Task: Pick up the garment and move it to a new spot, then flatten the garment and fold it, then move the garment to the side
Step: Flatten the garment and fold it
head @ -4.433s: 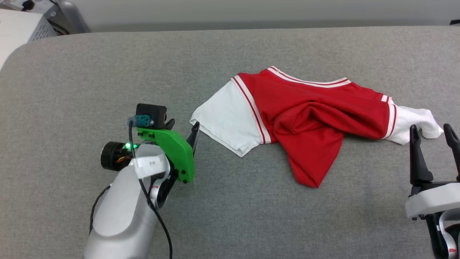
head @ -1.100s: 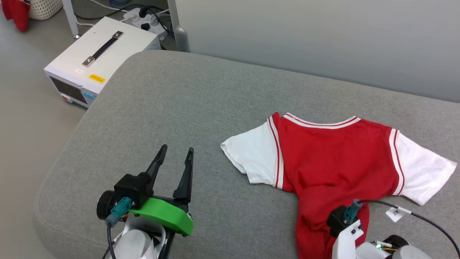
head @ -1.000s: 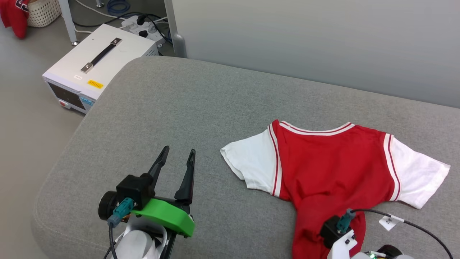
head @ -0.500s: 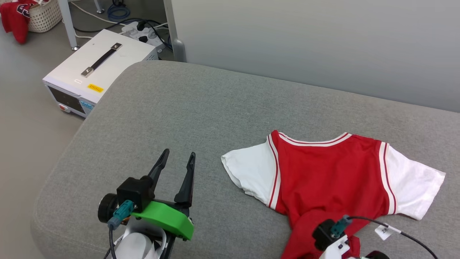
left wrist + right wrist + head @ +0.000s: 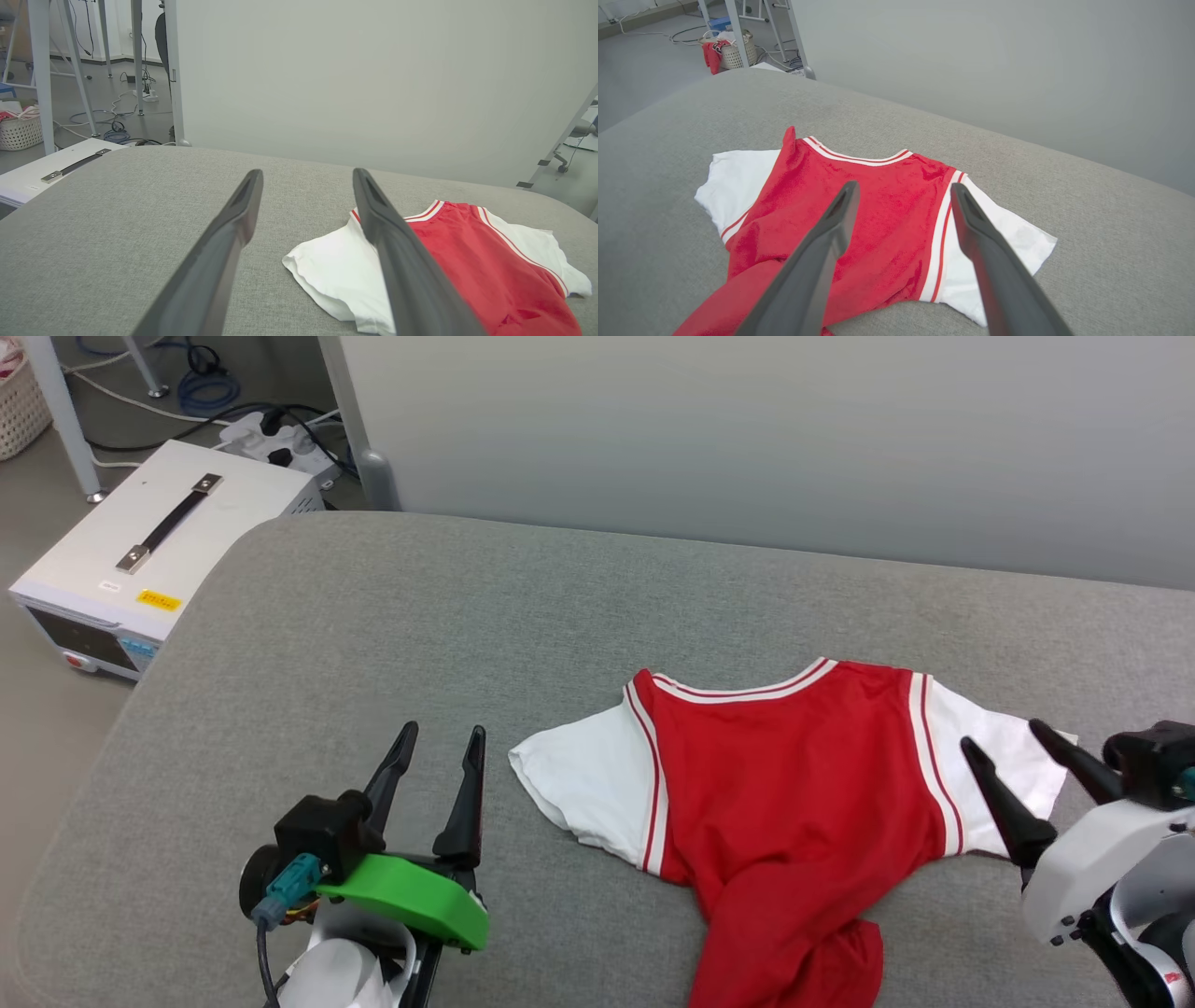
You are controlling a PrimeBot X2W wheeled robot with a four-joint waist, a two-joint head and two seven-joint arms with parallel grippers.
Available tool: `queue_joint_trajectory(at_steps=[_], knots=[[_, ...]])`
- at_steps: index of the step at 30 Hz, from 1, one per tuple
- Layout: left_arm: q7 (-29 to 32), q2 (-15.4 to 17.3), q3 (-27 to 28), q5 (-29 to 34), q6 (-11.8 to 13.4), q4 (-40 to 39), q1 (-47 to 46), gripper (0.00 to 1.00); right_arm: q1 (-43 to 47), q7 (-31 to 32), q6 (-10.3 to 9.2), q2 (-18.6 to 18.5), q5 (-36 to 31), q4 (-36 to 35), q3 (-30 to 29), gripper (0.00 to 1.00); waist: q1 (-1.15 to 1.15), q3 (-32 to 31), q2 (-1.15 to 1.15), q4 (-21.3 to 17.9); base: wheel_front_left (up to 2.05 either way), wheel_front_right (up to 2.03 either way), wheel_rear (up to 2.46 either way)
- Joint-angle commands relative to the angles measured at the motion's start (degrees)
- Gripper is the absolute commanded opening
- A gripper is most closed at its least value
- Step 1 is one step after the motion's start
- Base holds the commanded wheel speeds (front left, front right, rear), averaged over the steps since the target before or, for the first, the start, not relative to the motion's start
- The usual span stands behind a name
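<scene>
The shirt (image 5: 794, 803) lies right of centre on the grey cushion (image 5: 373, 635), a pale wall (image 5: 747, 429) behind, a white box (image 5: 103, 569) on the floor (image 5: 37, 709) left. Left gripper (image 5: 443, 728) and right gripper (image 5: 1001, 733) gape, empty

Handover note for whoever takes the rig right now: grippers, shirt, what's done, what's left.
Left gripper: open, holding nothing, over bare grey padded surface to the left of the shirt.
Right gripper: open, holding nothing, at the sleeve on the robot's right.
Garment: on the padded surface, plain red side up, collar away from the robot.
Done: shoulders and both white sleeves are spread fairly flat.
Left: the lower body is bunched and twisted towards the near edge, so flatten it, then fold the garment and move it to the side.
</scene>
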Motion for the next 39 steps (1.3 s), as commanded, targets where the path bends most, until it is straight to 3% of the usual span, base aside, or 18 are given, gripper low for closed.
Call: queue_joint_trajectory(at_steps=[1, 10, 17, 21, 30, 39], knots=[[-0.2, 0.2, 0.1, -0.4, 0.3, -0.2, 0.7, 1.00, 0.3, -2.9, -0.01, 0.9, -1.4, 0.3, -1.7, 1.00, 0.00, 0.7, 0.00, -1.7, 0.00, 0.00, 0.00], [-0.3, -0.2, 1.3, -2.3, 0.3, 0.5, 2.2, 1.00, 4.3, -16.1, -0.01, 9.0, -9.4, 1.3, -10.3, 1.00, 0.00, 2.2, 0.00, -5.3, 0.00, 0.00, 0.00], [1.1, 1.2, 1.7, -2.7, 0.1, 0.8, 0.3, 1.00, 4.5, -18.6, -0.01, 12.2, -12.6, -0.3, -12.0, 1.00, 0.00, 5.5, 0.00, -7.8, 0.00, 0.00, 0.00], [8.3, 3.4, 1.4, -2.5, 0.6, 1.4, -3.5, 1.00, 3.9, -18.1, -0.01, 13.0, -13.7, -2.7, -12.6, 1.00, 0.00, 8.7, 0.00, -9.2, 0.00, 0.00, 0.00], [33.3, 8.1, 0.4, -1.9, 5.2, 6.4, -12.5, 1.00, 2.5, -16.8, -0.01, 13.4, -14.7, -5.3, -12.2, 1.00, 0.00, 14.9, 0.00, -12.0, 0.00, 0.00, 0.00], [40.0, 10.9, -1.0, 0.3, 6.8, 11.7, -15.7, 1.00, 1.1, -17.0, -0.01, 13.8, -15.2, -4.9, -11.0, 1.00, 0.00, 17.9, 0.00, -14.3, 0.00, 0.00, 0.00]])
